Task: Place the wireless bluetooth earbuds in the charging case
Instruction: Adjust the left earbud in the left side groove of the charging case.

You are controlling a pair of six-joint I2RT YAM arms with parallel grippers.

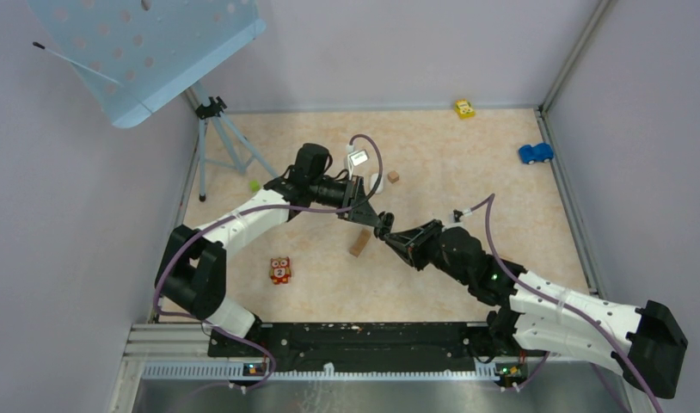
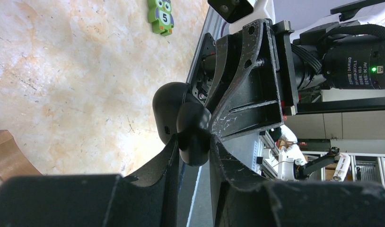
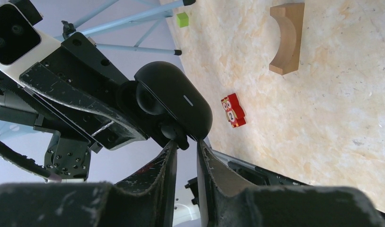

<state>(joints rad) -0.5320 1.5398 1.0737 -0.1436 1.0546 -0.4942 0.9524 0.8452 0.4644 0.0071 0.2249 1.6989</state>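
The top view looks down from high above and behind the arm bases, which sit at the bottom of its frame. It stands far off and takes in the whole worktop (image 1: 450, 146). Each wrist view sits close behind its own jaws and is rolled sideways. The two face each other across the black case (image 3: 181, 99), which is mid-frame in both and tiny at the top view's centre. The arched wooden block (image 3: 286, 38) also shows in the top view.

A beige mottled counter (image 1: 467, 172) is enclosed by lavender walls (image 1: 398, 52); a blue perforated panel (image 1: 149, 52) is seen above a tripod (image 1: 217, 138).
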